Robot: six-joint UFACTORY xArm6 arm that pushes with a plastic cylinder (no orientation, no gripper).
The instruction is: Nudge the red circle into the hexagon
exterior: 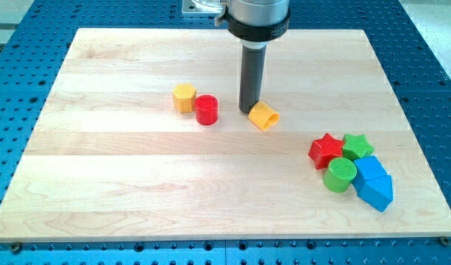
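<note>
"Where is the red circle [207,110] now?"

"Up on the wooden board [137,191], a bit left of the middle. It sits right beside the yellow hexagon [184,97], so close they look like they touch, but I can't be sure."

"And the rod?"

"The tip [249,110] is down at the board, off to the right of the red circle. Another yellow block [263,116] sits right by the tip. There are no fingers on this arm, so nothing grabs or lets go. It only pushes."

"Will the red one be hard to move?"

"I think not. It looks small, light and hard, like plastic. It should slide easy on smooth wood. But it's round, so a push off to one side might make it slip away. I'd push on its right side, aiming for the hexagon."

"And the other blocks?"

"The red star [327,149], green star [357,145], green circle [341,174] and two blue blocks [373,182] are far off, at the lower right."
</note>
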